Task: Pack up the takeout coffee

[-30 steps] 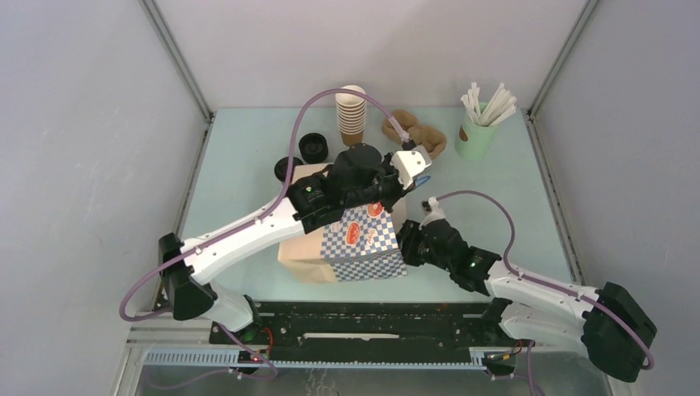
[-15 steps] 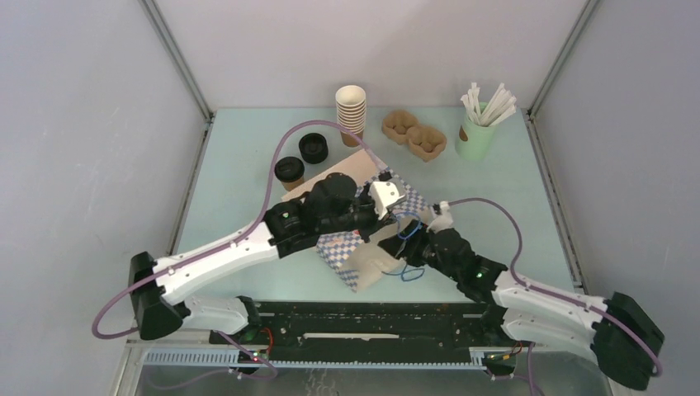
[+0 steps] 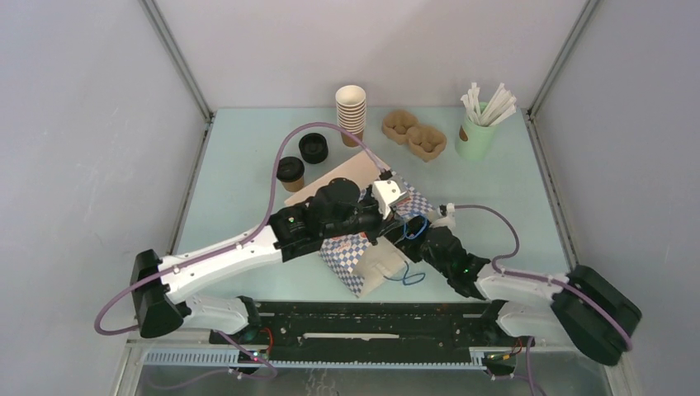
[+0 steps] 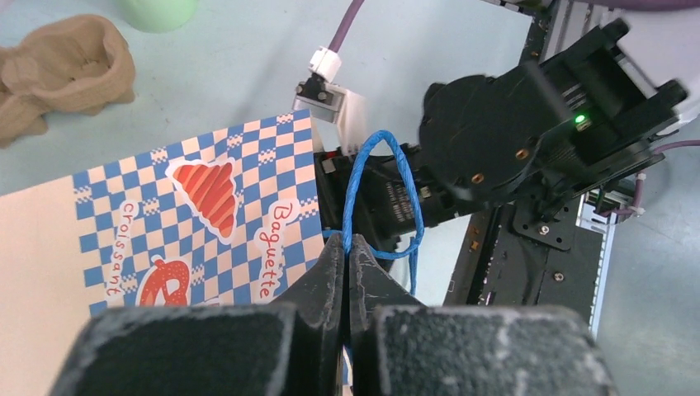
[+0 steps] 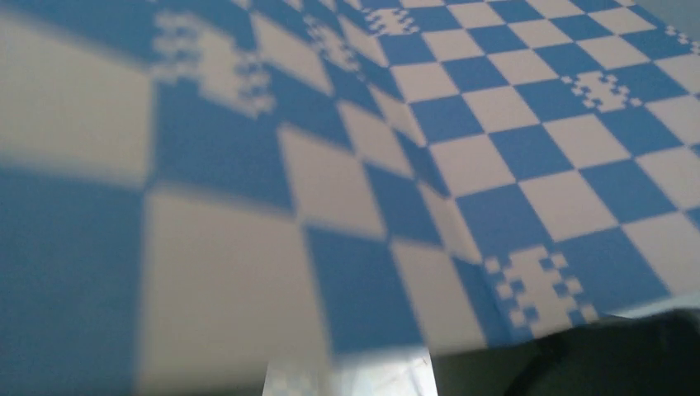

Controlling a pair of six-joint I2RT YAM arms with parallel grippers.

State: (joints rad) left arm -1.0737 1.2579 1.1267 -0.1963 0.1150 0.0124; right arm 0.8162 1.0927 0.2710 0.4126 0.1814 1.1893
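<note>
We see the takeout coffee (image 3: pixel 290 173) as a small tapered brown kraft paper cup with a black cap closing its top, so its inside is hidden from us. It stands upright on the pale green table (image 3: pixel 239 165), in the left half towards the far side. It is outside the paper bag (image 3: pixel 351 256) and just beside that bag's far left corner, though we cannot tell whether the two touch. A second black lid (image 3: pixel 314 148) lies near it on its far right side, and the stack of cups (image 3: pixel 351 111) stands further off beyond that.
</note>
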